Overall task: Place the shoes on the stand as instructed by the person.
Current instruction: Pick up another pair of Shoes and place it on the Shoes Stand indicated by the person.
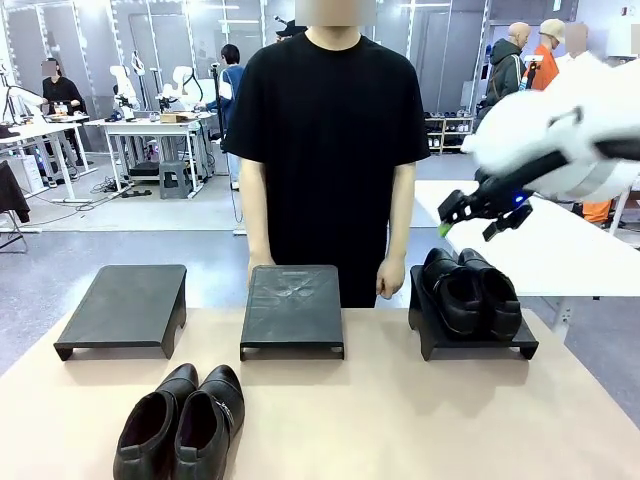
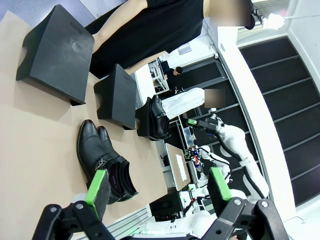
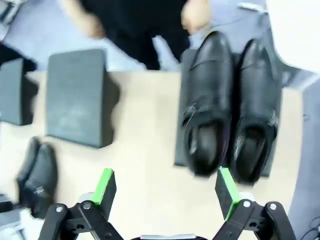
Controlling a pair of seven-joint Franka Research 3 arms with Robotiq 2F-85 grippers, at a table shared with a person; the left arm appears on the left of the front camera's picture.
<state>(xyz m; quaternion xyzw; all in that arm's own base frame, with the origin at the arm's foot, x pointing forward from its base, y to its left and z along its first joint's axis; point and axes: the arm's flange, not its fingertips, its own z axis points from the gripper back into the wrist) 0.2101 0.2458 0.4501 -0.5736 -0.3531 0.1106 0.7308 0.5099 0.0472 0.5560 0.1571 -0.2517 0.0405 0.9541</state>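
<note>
Black glossy shoes, four alike, in two pairs. One pair [image 1: 470, 292] sits on the right stand [image 1: 478, 346], side by side and touching. The right wrist view shows the toes toward the person [image 1: 325, 130] and the openings toward the near side. The second pair [image 1: 182, 422] is on the tan table [image 1: 400, 420], near-left. It lies on the near side of the gap between the left stand [image 1: 122, 305] and the middle stand [image 1: 292, 308], with the shoes touching each other and toes pointing far. All three stands are dark slabs in a row across the far half of the table.

The person stands at the far edge behind the middle stand with arms down. One hand [image 1: 390, 280] hangs between the middle and right stands, apart from the shoes.

Right gripper [image 1: 468, 226] is in the air above the far side of the right stand, blurred in the front view. Its own camera looks down on that pair. The green pads [image 3: 226, 192] are spread wide with nothing between them and no contact with the shoes.

Left gripper [image 2: 157, 187] has its fingers wide apart too and grips nothing. Its camera sees the near pair past one pad, and the gripper is clear of both shoes. How high it sits over the table can't be told.
</note>
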